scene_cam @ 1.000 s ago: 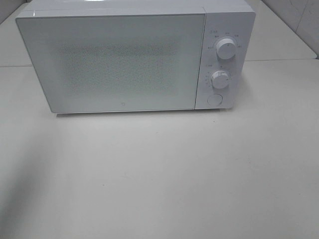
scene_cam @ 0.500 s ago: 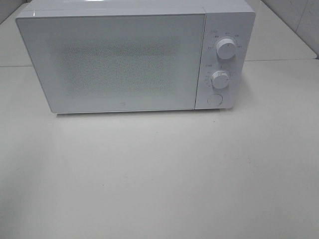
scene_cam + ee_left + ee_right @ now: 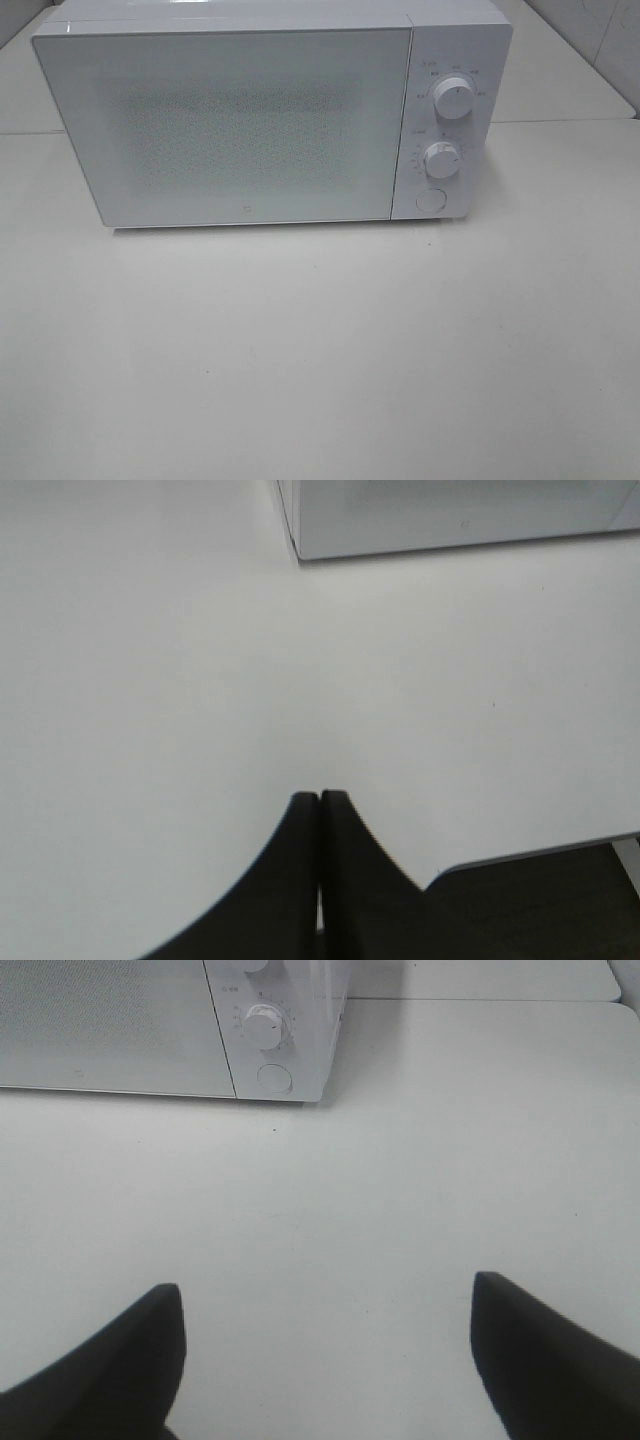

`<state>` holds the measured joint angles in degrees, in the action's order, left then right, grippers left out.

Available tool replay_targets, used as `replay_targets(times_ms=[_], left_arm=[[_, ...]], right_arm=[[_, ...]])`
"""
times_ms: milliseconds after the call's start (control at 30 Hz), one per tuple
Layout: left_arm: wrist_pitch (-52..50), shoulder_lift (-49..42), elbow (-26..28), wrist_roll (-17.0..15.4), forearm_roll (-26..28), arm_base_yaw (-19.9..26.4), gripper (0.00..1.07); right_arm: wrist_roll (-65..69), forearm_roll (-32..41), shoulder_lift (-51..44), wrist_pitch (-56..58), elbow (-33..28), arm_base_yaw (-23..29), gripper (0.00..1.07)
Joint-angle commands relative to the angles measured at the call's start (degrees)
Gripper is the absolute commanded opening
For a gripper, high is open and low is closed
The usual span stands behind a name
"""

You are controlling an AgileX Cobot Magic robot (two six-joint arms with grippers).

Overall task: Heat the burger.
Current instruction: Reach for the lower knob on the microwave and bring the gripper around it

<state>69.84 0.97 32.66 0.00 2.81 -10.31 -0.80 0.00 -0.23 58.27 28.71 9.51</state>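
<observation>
**Burger out of sight, microwave shut**

Burger shows in no view. It may be behind the frosted door, can't tell, so no relation to either claw. Microwave is closed on the table. Probably either the start or already heating. Next move likely needs the round button. Left claw pressed together, right claw spread, both empty

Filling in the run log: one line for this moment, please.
microwave door: shut | burger: not in view | left gripper: shut | right gripper: open, empty
</observation>
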Motion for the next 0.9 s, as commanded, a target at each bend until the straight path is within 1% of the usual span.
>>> replay_targets(times_ms=[33,133,167,200,300,333,400,433,900], left_arm=[[1.0,-2.3,-0.3,1.5,0.0,0.1,0.0],[0.9,-1.9,-0.8,1.9,0.5,0.1,0.0],[0.0,-1.9,-0.8,2.5,0.5,0.1,0.0],[-1.8,-1.9,-1.1,3.8,0.2,0.1,0.0],[-3.9,-1.8,-1.4,4.8,-0.1,0.1,0.0],[-6.7,-1.8,-2.1,5.3,-0.1,0.1,0.0],[-8.3,-1.8,-2.5,5.3,-0.1,0.1,0.0],[-10.1,-1.8,-4.1,5.3,0.2,0.1,0.0],[-10.3,-1.7,-4.0,5.3,0.6,0.1,0.0]], right_arm=[[-0.7,0.6,-1.3,-1.0,-0.2,-0.2,0.74],[-0.7,0.6,-1.3,-1.0,-0.2,-0.2,0.74],[-0.7,0.6,-1.3,-1.0,-0.2,-0.2,0.74],[-0.7,0.6,-1.3,-1.0,-0.2,-0.2,0.74],[-0.7,0.6,-1.3,-1.0,-0.2,-0.2,0.74],[-0.7,0.6,-1.3,-1.0,-0.2,-0.2,0.74],[-0.7,0.6,-1.3,-1.0,-0.2,-0.2,0.74],[-0.7,0.6,-1.3,-1.0,-0.2,-0.2,0.74],[-0.7,0.6,-1.3,-1.0,-0.2,-0.2,0.74]])
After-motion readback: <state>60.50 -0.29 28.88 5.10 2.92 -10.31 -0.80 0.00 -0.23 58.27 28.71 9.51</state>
